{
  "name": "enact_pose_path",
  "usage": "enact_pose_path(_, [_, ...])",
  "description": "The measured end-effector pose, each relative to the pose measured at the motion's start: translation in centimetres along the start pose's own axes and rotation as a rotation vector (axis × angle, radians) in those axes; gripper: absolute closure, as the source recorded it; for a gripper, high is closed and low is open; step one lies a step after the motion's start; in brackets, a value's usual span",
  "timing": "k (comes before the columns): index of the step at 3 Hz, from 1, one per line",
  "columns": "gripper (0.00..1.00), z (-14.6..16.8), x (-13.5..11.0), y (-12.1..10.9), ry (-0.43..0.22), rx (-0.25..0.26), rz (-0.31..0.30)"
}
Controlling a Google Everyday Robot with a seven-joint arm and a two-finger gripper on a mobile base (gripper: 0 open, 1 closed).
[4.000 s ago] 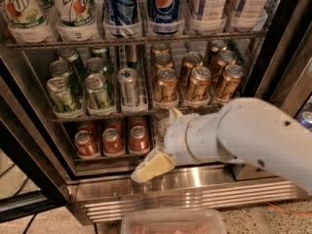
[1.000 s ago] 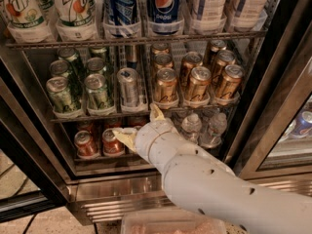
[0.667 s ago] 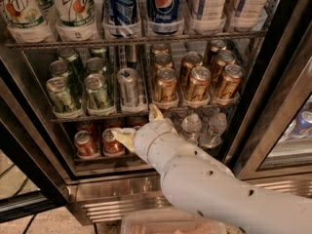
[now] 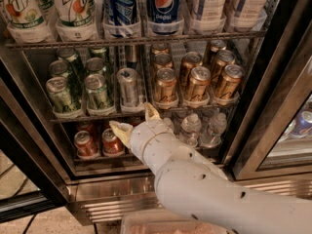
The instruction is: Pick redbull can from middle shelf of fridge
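The approach step is in hand: the white arm's cream two-finger gripper (image 4: 136, 122) hangs just below the front edge of the middle shelf (image 4: 92, 115), a wire rack with white lane trays, inside the large display fridge (image 4: 107, 190) with its ribbed steel base. The fingers are spread wide and hold nothing, one pointing between 10 and 11 o'clock and the other to 12.

The redbull can (image 4: 127, 87), slim, tall, silver and blue, stands at the front of its lane at about 12 o'clock from the gripper, near but not touching. Its long axis is vertical and its silver pull-tab top points up. Stouter green cans (image 4: 97, 90) sit just beside it at 9 o'clock, and gold cans (image 4: 165, 86) at 3 o'clock.

Judging from this, the next move calls for lifting the gripper above the rack's edge, turning the fingers to either side of the can's narrow body, pushing in between the neighbouring lanes and closing on it; the tight lanes leave little room for the wide fingers
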State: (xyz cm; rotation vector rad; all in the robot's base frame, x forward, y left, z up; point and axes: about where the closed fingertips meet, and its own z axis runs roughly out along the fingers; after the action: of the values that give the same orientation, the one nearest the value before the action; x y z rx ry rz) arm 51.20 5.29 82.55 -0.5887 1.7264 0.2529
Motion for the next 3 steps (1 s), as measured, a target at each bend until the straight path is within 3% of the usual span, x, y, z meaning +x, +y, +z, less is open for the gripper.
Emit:
enact_pose_path(2, [0.35, 1.0, -1.1, -1.9, -0.086, 0.097, 0.027])
enact_pose_path(3, [0.35, 1.8, -1.2, -2.2, -0.103, 0.115, 0.032])
